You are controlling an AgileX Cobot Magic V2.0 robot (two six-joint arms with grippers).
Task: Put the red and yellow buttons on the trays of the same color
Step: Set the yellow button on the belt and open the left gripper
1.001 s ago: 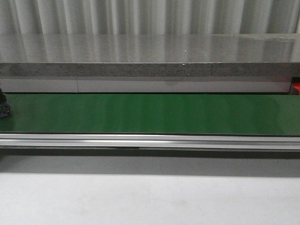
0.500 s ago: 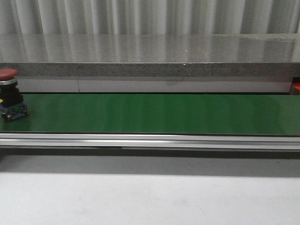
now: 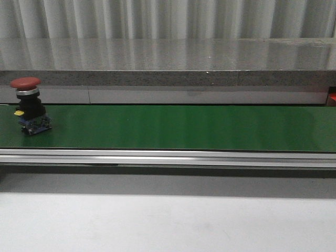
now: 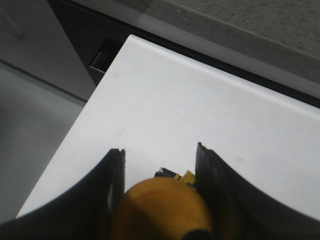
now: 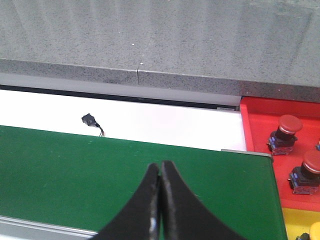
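Red button (image 3: 29,105) stands upright at the green belt's (image 3: 184,127) far left end, well apart from the right gripper (image 5: 160,175), pressed together over the belt's right end by the red tray (image 5: 260,120). Left gripper (image 4: 160,165) pinches a yellow button (image 4: 160,210); likely left arm nearer.

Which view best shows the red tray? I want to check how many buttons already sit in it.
The right wrist view: the red tray lies beyond the green belt's end, holding two red-capped buttons. The front view catches only a red sliver at its right edge. The left wrist view shows none of it.
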